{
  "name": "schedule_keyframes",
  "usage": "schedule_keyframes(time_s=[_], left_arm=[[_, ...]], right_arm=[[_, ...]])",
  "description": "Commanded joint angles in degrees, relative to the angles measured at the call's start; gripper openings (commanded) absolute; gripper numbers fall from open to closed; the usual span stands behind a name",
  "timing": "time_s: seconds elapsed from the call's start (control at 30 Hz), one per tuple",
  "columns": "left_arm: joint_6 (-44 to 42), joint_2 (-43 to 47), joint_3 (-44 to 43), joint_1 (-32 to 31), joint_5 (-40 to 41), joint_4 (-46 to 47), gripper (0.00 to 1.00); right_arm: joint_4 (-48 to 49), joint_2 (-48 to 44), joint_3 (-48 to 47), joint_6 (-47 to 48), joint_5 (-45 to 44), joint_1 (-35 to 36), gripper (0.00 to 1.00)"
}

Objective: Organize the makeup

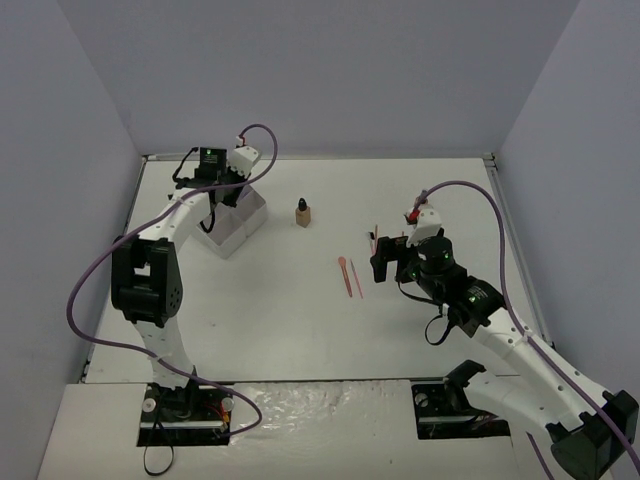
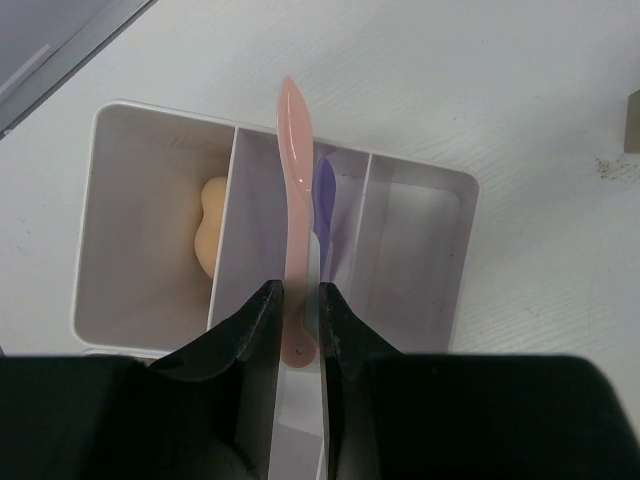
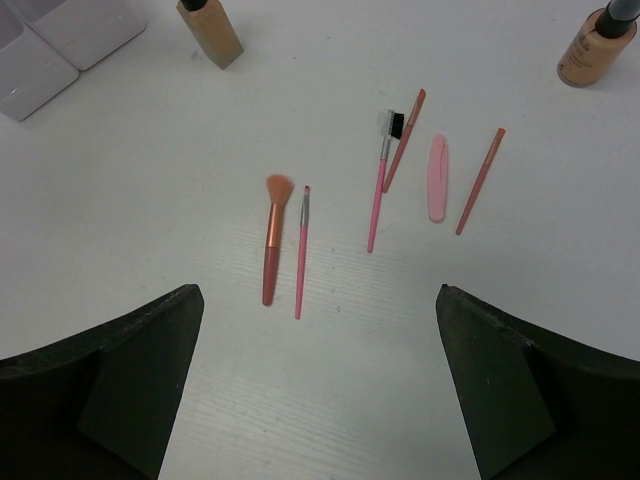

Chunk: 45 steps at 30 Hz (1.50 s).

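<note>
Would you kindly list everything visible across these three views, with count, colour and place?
organizer box: one, white, far left of the table
makeup sponge: one, beige, box's left compartment
purple stick: one, purple, compartment beside the sponge
pink spatula: one, pale pink, gripped over the box
foundation bottles: two, tan, standing on the table
powder brush: one, coral, lying below the right tool
thin brushes: two, hot pink, near the powder brush
flat file: one, pale pink, on the table
slim sticks: two, coral, flanking the flat file
left tool: one, black, shut on the pink spatula
right tool: one, black, open above the brushes
</note>
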<state>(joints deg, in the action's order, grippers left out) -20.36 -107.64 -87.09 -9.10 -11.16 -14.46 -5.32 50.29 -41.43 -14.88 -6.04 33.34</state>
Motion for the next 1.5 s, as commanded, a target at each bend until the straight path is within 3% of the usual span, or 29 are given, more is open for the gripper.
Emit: schedule_keyframes(time_s=[0.0, 0.53, 0.77, 0.97, 1.13, 1.23, 1.37, 1.47], left_arm=[[-1.61, 1.16, -2.52, 0.92, 0.34, 3.26, 0.13], [0.47, 3.41, -3.15, 1.01, 0.09, 3.15, 0.40], [13.57, 13.97, -1.35, 1.01, -1.29, 4.19, 0.65], [19.68, 25.45, 2.89, 1.01, 4.76, 0.37, 0.97], [24.47, 33.17, 5.91, 1.10, 10.52, -8.09, 0.97], [28.94, 38.31, 10.28, 1.02, 10.05, -11.60, 0.97], [33.08, 43.54, 16.80, 0.84, 7.58, -15.34, 0.97], [34.43, 45.54, 19.26, 0.83, 6.71, -18.65, 0.97]], right_arm=[[4.18, 0.46, -2.77, 0.46, -1.12, -0.38, 1.00], [4.15, 1.12, -2.54, -1.26, -1.62, -0.47, 1.00], [2.04, 7.91, -4.69, -5.53, -4.85, -1.37, 0.91], [0.74, 15.91, -8.40, -7.97, -3.46, -3.55, 0.81], [0.06, 22.02, -10.44, -8.50, -2.22, -7.83, 0.74], [0.14, 27.56, -11.95, -8.34, 3.54, -13.00, 0.66], [1.76, 33.49, -14.61, -5.99, 4.95, -15.29, 0.50], [2.47, 37.41, -16.52, -4.48, 4.32, -15.75, 0.48]])
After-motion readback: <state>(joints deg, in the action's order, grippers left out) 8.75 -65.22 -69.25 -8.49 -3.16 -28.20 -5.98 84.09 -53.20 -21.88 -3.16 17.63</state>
